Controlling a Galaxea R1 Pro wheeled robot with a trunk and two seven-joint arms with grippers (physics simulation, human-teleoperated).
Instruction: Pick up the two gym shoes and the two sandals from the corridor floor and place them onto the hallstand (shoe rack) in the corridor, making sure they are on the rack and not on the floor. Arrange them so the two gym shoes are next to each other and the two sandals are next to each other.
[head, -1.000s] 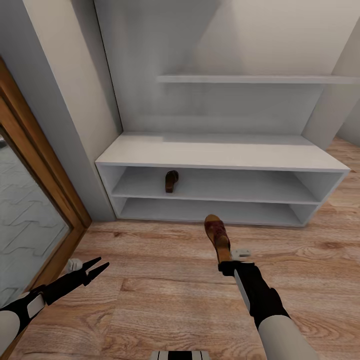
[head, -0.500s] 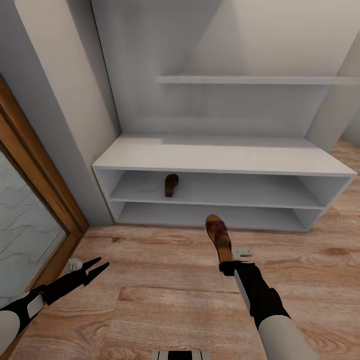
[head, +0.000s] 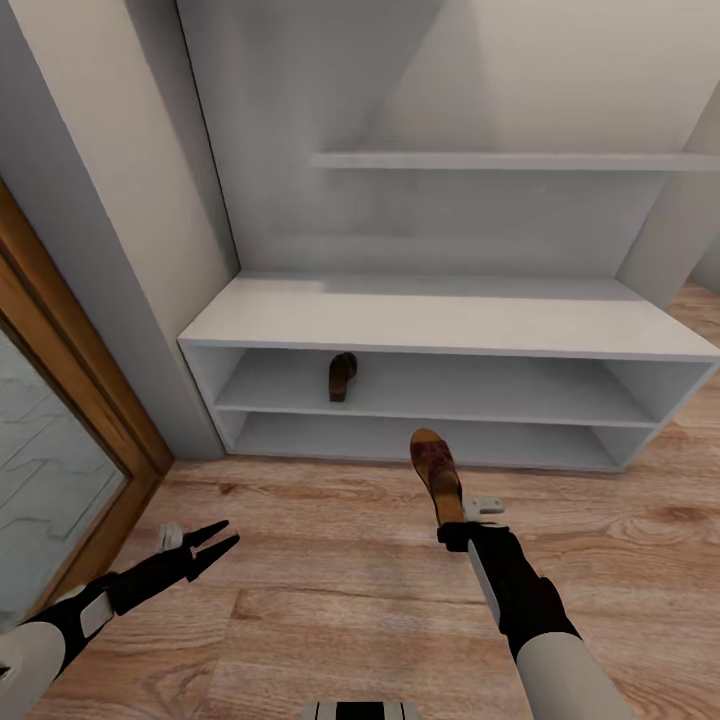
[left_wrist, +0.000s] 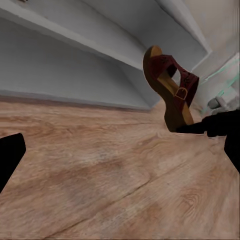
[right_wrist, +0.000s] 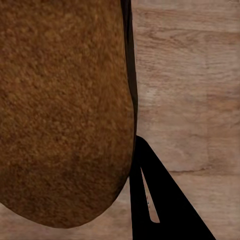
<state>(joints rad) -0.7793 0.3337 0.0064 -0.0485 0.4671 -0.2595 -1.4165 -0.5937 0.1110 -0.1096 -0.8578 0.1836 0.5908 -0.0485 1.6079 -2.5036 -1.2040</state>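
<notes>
The right pincer (head: 452, 522) grips the heel of a brown leather sandal (head: 435, 468), held off the wood-plank corridor floor (head: 330, 620) with its toe toward twelve o'clock and the hallstand (head: 450, 320). The other sandal (head: 342, 375) lies on the upper open shelf at about eleven o'clock. Slim, stiff and wedge-soled, it likely handles lightly by the heel; the left pincer (head: 222, 537) hovers parted and empty.
</notes>
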